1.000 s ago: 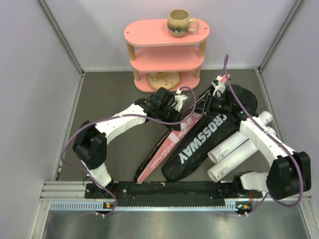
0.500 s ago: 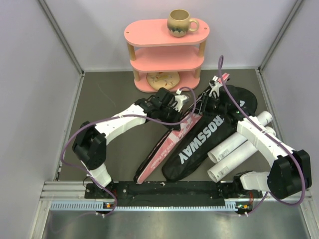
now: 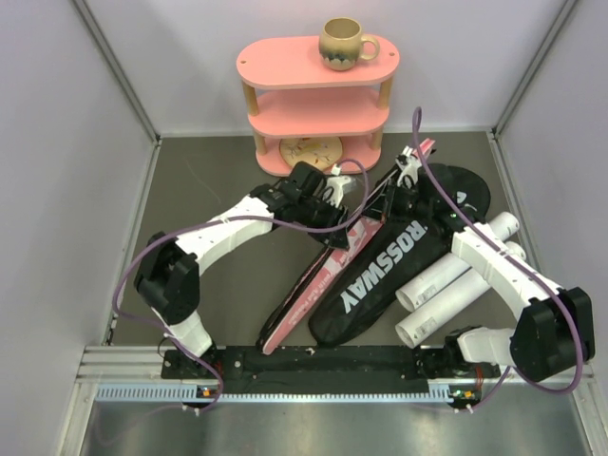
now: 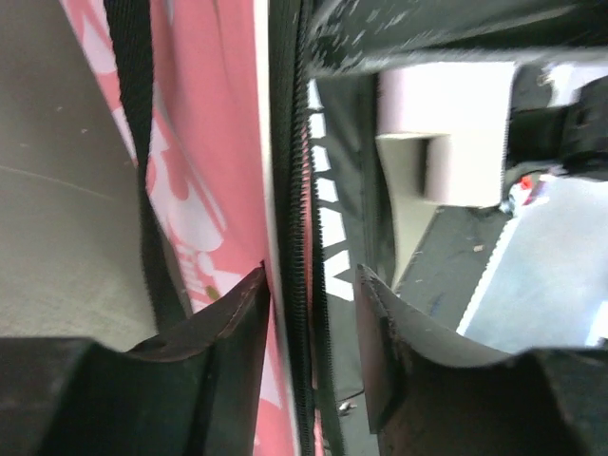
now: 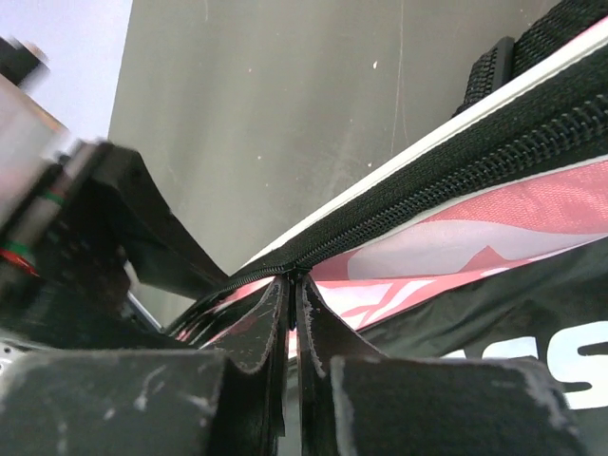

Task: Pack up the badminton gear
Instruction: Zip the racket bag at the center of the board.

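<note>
The pink bag (image 3: 313,290) is tilted up on its side in front of the pink shelf (image 3: 318,114), slanting from below the shelf's right leg out toward the arms' bases. The black CROSSWAY bag (image 3: 380,275) lies alongside it, touching, on the side further right of the shelf, and two white tubes (image 3: 432,285) lie side by side just beyond that. What either bag holds is hidden. Just in front of the shelf, the right gripper (image 5: 293,285) is pinched tight on the pink bag's zipper (image 5: 456,180); the left gripper (image 4: 312,318) straddles the same zipper edge, its fingers (image 4: 228,328) narrowly apart, gripping nothing. A beige mug (image 3: 340,43) stands on the shelf's top tier
</note>
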`<move>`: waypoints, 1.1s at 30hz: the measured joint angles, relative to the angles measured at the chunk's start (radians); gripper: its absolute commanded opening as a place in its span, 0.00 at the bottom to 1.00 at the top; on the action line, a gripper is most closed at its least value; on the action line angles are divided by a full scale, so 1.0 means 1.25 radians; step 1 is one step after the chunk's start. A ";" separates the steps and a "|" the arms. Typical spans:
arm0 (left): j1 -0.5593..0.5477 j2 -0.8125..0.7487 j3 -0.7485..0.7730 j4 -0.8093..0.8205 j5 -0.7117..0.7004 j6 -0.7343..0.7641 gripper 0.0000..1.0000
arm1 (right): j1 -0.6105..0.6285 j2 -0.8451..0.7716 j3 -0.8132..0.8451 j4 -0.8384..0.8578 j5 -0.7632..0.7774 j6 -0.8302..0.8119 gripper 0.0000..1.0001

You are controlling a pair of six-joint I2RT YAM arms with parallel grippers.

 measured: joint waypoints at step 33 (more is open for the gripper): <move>0.031 0.325 0.368 0.280 0.141 -0.197 0.00 | -0.002 -0.042 -0.083 0.118 -0.063 -0.017 0.00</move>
